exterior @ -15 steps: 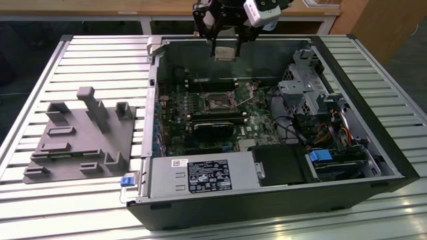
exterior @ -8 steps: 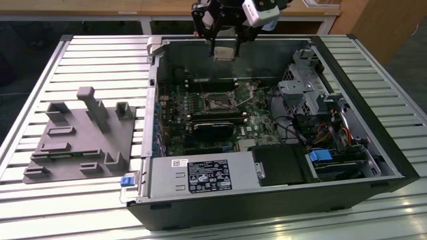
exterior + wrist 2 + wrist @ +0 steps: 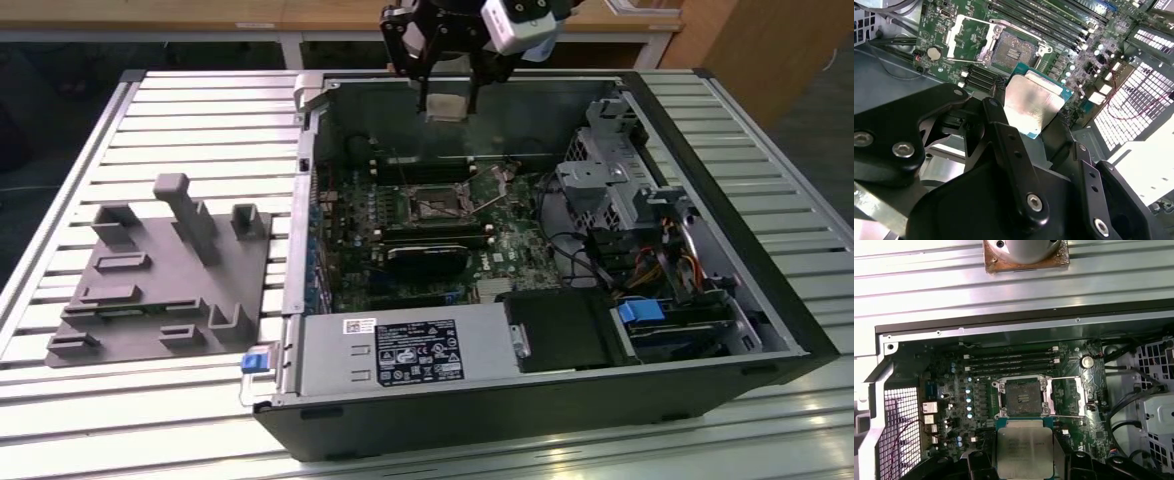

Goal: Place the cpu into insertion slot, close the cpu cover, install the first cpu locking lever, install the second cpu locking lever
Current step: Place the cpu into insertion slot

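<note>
My gripper [image 3: 447, 98] hangs above the far side of the open computer case, shut on the cpu [image 3: 447, 106]. The cpu [image 3: 1034, 102] [image 3: 1025, 447] is a flat silver-grey square held by its edges between the black fingers [image 3: 996, 117], metal top showing in both wrist views. On the green board below lies the insertion slot [image 3: 438, 205] [image 3: 1013, 52] [image 3: 1021, 397], a dark square with nothing in it. The cpu cover [image 3: 1069, 396] [image 3: 966, 37], a thin silver frame, is swung open and lies flat beside the slot. The cpu is well above the slot, apart from it.
Long black memory slots [image 3: 1011, 362] run beside the socket. A black fan housing [image 3: 427, 260], a labelled silver power supply box [image 3: 400, 350] and a metal drive cage [image 3: 621, 180] with cables fill the case. A grey fixture [image 3: 167, 275] sits on the slatted table at the exterior view's left.
</note>
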`<move>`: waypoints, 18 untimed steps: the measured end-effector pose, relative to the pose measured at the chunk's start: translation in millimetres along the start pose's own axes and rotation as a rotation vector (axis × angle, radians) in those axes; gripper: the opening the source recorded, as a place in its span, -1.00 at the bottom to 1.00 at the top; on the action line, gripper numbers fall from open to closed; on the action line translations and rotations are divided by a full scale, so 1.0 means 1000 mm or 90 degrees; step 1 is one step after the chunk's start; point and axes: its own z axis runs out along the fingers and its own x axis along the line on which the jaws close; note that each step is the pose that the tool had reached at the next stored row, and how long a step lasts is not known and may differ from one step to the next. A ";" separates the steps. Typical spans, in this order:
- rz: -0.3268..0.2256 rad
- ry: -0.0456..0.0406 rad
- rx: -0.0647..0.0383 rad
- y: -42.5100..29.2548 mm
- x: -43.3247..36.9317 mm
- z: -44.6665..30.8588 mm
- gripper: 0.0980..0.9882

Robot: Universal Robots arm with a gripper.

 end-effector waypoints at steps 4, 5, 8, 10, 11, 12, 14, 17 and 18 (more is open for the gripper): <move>0.009 -0.0008 0.000 -0.0002 0.0014 0.0007 0.00; 0.013 -0.0011 0.000 -0.0002 0.0016 0.0007 0.00; 0.030 -0.0027 -0.001 -0.0003 0.0018 0.0010 0.00; 0.048 -0.0043 -0.001 -0.0003 0.0018 0.0012 0.00; 0.059 -0.0052 -0.001 -0.0003 0.0018 0.0013 0.00; 0.070 -0.0063 -0.001 -0.0003 0.0018 0.0014 0.00; 0.088 -0.0079 -0.002 -0.0003 0.0018 0.0016 0.00; 0.107 -0.0096 -0.002 -0.0003 0.0017 0.0018 0.00; 0.113 -0.0102 -0.002 -0.0003 0.0016 0.0019 0.00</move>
